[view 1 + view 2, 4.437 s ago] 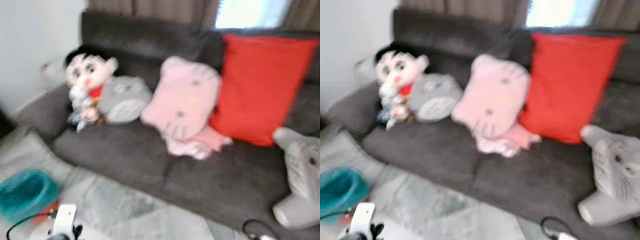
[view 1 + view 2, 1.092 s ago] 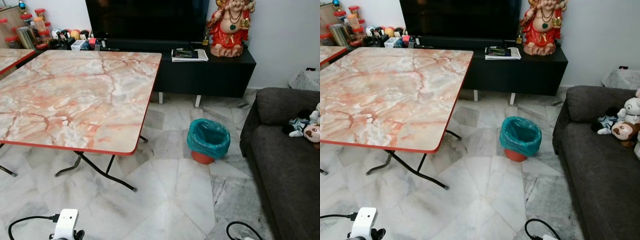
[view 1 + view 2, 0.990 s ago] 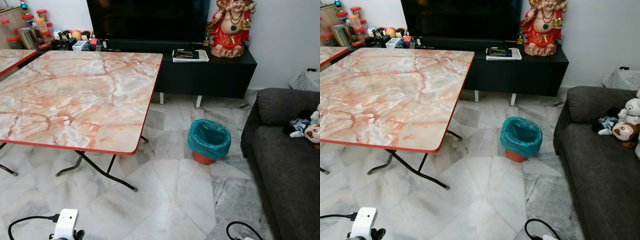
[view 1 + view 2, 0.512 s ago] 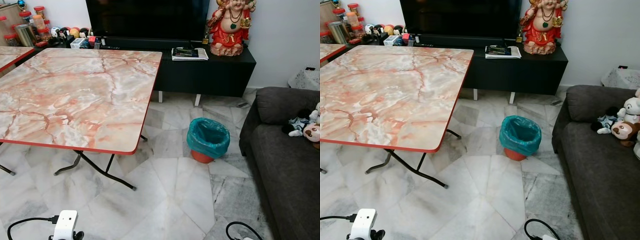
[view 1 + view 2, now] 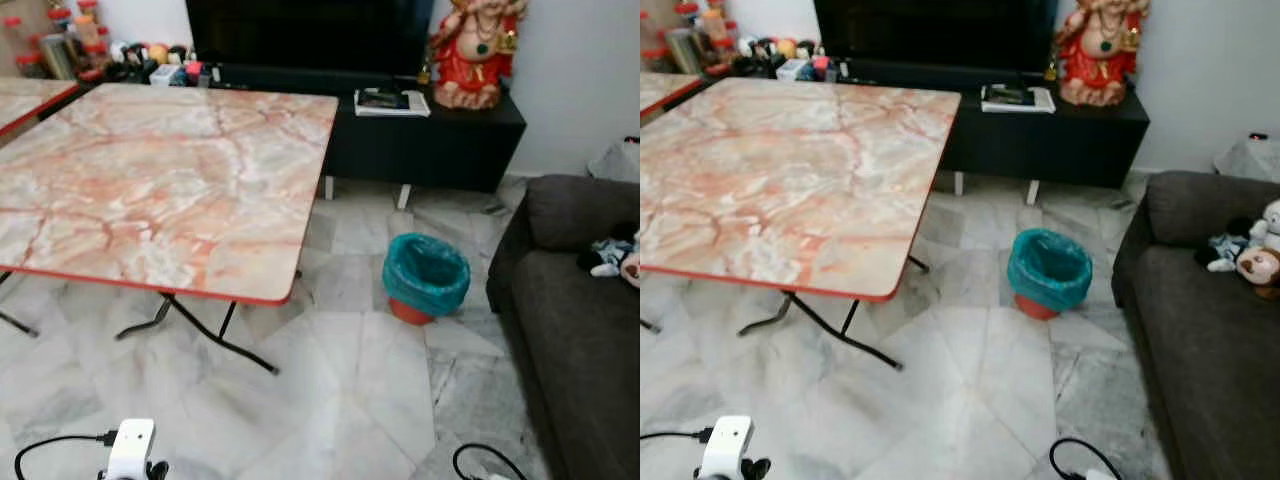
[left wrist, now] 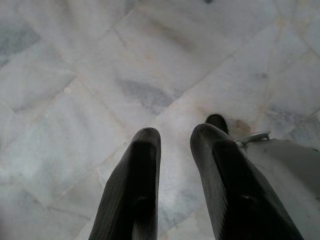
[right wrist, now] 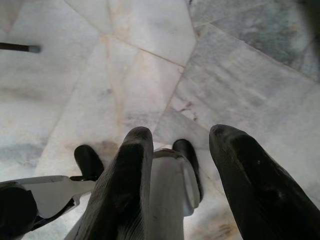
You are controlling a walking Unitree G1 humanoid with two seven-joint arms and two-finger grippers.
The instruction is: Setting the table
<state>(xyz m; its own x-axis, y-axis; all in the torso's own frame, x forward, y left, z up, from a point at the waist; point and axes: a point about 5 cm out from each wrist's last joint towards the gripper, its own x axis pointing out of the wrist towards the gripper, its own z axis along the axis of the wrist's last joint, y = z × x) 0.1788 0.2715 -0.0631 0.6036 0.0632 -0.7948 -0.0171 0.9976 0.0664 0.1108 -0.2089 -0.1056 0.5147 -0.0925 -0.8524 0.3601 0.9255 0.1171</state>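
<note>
Marble-patterned table (image 5: 150, 170) with red edging standing at far left on thin black folding legs, bare-topped. Beyond it, lying along the far wall, black TV cabinet (image 5: 420, 140) carrying jars, papers and red statue (image 5: 475, 50). Sitting on pale marble floor (image 5: 340, 400) between table and grey sofa (image 5: 580, 330) at right: teal-lined bin (image 5: 425, 277). Soft toys (image 5: 1250, 255) resting on sofa. Hanging over floor tiles, left gripper (image 6: 172, 137) with fingers slightly apart, holding nothing; right gripper (image 7: 180, 137) with fingers apart, holding nothing.
</note>
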